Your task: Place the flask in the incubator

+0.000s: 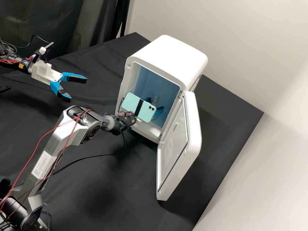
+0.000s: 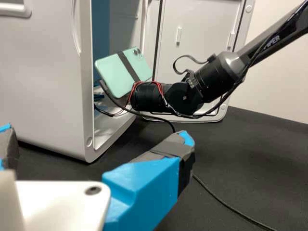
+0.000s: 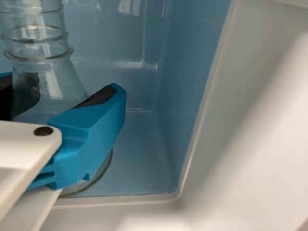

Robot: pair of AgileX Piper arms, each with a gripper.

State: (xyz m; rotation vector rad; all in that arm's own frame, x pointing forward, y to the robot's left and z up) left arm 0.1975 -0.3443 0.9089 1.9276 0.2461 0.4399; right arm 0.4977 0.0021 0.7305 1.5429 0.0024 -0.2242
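Erlenmeyer flask (image 3: 43, 72) upright, neck up, long axis vertical, low in the blue chamber of the white incubator (image 1: 170, 57); right gripper (image 3: 57, 103) clasps its cone between 2 blue fingers; mint-green phone (image 1: 138, 107) at that wrist sits in the doorway, partly screening the flask; door (image 1: 189, 150) swung wide; left gripper (image 1: 76, 87) released, fingers spread, above the black bench (image 1: 106, 192), well apart from the incubator; black cable (image 1: 86, 158) lies across the bench.
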